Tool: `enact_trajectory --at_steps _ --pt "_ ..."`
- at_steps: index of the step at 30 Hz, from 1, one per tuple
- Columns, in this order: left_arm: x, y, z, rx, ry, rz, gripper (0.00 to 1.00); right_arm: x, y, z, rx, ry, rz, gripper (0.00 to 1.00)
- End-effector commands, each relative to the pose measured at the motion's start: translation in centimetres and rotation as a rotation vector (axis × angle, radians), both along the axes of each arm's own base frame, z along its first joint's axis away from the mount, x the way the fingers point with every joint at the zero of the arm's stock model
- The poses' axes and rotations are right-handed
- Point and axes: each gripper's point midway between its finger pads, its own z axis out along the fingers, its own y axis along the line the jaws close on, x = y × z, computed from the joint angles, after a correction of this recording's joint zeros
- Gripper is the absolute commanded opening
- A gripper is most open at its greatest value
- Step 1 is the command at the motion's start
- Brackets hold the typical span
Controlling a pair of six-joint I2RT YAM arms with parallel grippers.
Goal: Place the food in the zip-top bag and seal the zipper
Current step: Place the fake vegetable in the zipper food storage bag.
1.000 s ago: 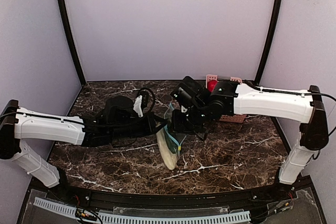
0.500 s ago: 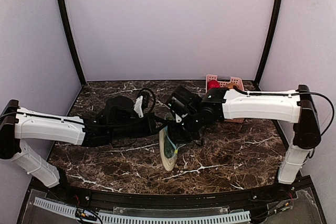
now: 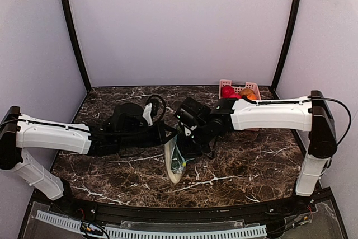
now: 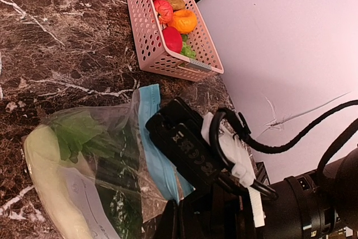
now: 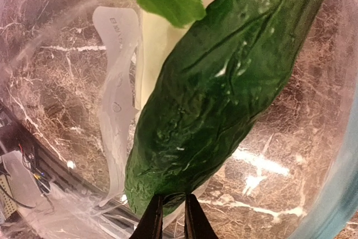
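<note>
The clear zip-top bag (image 3: 177, 162) lies mid-table with its mouth held up between the two arms. My left gripper (image 4: 176, 220) is shut on the bag's edge beside the teal-blue zipper (image 4: 152, 134). Inside the bag are the pale gourd (image 4: 49, 176) and the leafy green vegetable (image 4: 81, 134). My right gripper (image 5: 172, 214) reaches into the bag's mouth, its jaws pinched on the end of the dark-green cucumber (image 5: 224, 82), which points down into the bag beside the gourd (image 5: 154, 40) and the whitish label patch (image 5: 117, 32).
A pink perforated basket (image 3: 226, 83) with red and orange toy produce stands at the back right, also in the left wrist view as the basket (image 4: 146, 37). Dark marble tabletop (image 3: 251, 160) surrounds the bag; purple walls enclose the back and sides.
My right arm has moved left and lower, pushing the cucumber into the bag's mouth, and its jaws have narrowed. The bag has shifted slightly left. My left arm holds still.
</note>
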Motion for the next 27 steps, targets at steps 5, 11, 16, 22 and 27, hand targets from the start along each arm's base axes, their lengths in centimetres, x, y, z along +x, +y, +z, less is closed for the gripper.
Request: enact_trajectory --at_steps 5,11,16,22,27 --pt "0.4 0.2 2.0 -0.04 -0.034 0.003 0.01 0.1 -0.6 1.7 0.029 -0.024 0.031 0.19" --pt "0.5 0.9 1.5 -0.024 -0.022 0.009 0.01 -0.2 -1.0 7.4 0.107 -0.087 0.072 0.33" --pt "0.6 1.2 1.4 -0.009 -0.022 0.011 0.01 0.1 -4.0 9.5 0.069 -0.133 0.029 0.4" --pt "0.1 1.1 1.2 -0.006 -0.005 -0.016 0.01 1.0 -6.9 9.1 0.063 -0.136 -0.042 0.47" --pt "0.0 1.1 1.0 0.0 0.002 -0.021 0.01 1.2 -6.6 8.3 0.13 -0.107 -0.053 0.51"
